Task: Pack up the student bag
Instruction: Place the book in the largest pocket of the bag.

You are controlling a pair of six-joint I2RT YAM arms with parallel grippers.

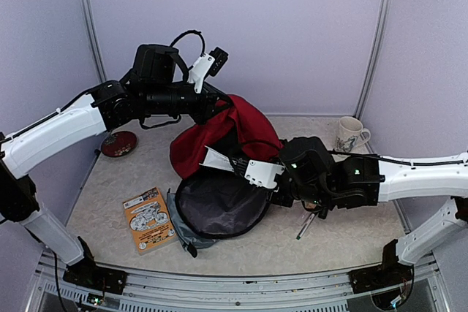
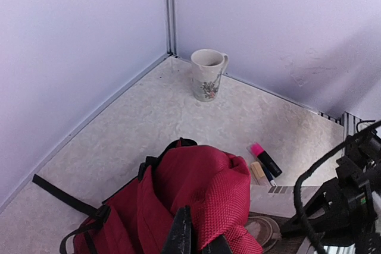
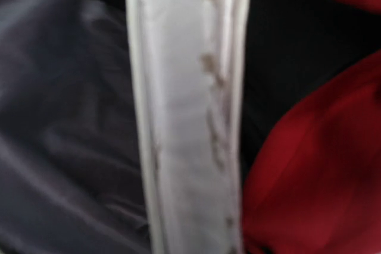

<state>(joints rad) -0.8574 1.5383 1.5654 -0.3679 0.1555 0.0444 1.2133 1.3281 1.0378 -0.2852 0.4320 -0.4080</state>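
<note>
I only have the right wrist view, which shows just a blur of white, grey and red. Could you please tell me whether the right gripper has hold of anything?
Observer: Yes, the right gripper grips a flat white book at the open mouth of the red bag.
Operator: Thank you. Is the left arm helping at all?
Observer: The left gripper is shut on the bag's top fabric, holding it up.
Operator: Is anything lying outside the bag?
Observer: An orange booklet lies flat on the table, left of the bag.
</note>
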